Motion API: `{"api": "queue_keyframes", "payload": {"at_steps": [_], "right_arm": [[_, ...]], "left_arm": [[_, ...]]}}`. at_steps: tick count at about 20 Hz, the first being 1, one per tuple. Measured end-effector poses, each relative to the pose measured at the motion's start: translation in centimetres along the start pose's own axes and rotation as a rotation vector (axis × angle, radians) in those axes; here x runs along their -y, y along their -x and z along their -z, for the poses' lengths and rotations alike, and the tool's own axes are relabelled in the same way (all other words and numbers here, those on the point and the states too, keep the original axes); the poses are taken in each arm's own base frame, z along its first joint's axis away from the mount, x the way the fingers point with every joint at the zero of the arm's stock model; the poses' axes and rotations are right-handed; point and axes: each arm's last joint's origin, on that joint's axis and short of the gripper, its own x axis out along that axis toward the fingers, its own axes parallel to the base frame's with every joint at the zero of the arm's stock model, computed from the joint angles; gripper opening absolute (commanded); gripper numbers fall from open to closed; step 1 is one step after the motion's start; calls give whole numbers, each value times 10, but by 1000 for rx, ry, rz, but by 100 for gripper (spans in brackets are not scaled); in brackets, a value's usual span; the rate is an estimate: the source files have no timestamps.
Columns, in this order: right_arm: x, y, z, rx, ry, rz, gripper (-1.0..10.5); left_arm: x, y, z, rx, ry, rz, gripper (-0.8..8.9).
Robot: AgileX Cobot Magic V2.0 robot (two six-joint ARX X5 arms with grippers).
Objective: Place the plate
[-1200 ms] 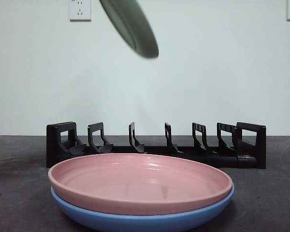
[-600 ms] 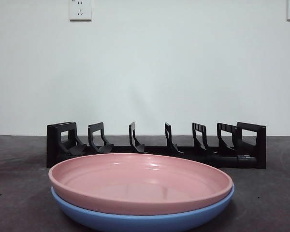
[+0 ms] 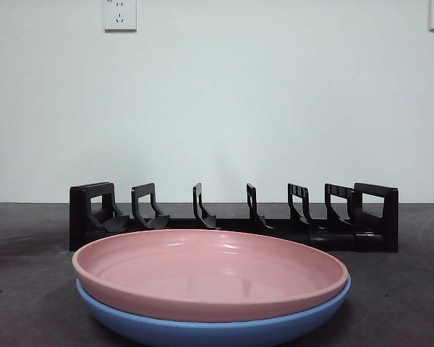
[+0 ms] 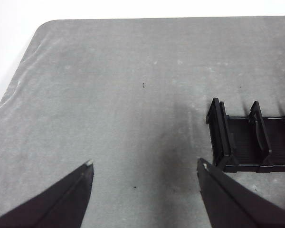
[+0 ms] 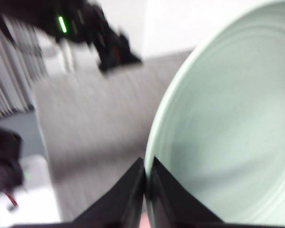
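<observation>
Right gripper [image 5: 146, 183]: jaws are closed on the plate's rim.
Plate [image 5: 232, 137]: pale green, gripped by its edge.
Background: blurred; grey table [image 5: 95, 118] is seen.

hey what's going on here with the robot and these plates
The right tool is clamped on the rim of a pale green plate, held up in the air out of the front view. The left tool hangs open over the bare table beside one end of the black dish rack, holding nothing. The rack's slots hold no plates. A pink plate sits stacked on a blue plate in front of it.
</observation>
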Motion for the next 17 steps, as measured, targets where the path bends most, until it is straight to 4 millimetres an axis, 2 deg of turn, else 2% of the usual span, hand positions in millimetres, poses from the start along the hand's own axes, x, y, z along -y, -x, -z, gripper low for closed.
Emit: {"api": "queue_keyframes", "payload": {"at_steps": [7,10,17], "right_arm": [[-42,-10,103,-146,111,85,12],[-53,-18,140,-308,155,52,12],[-60,-22,160,-527,159,-59,12]], "left_arm": [[0,0,0,0,3,0,340],[0,0,0,-1,5,0,340],[0,0,2,-20,21,-2,340]]}}
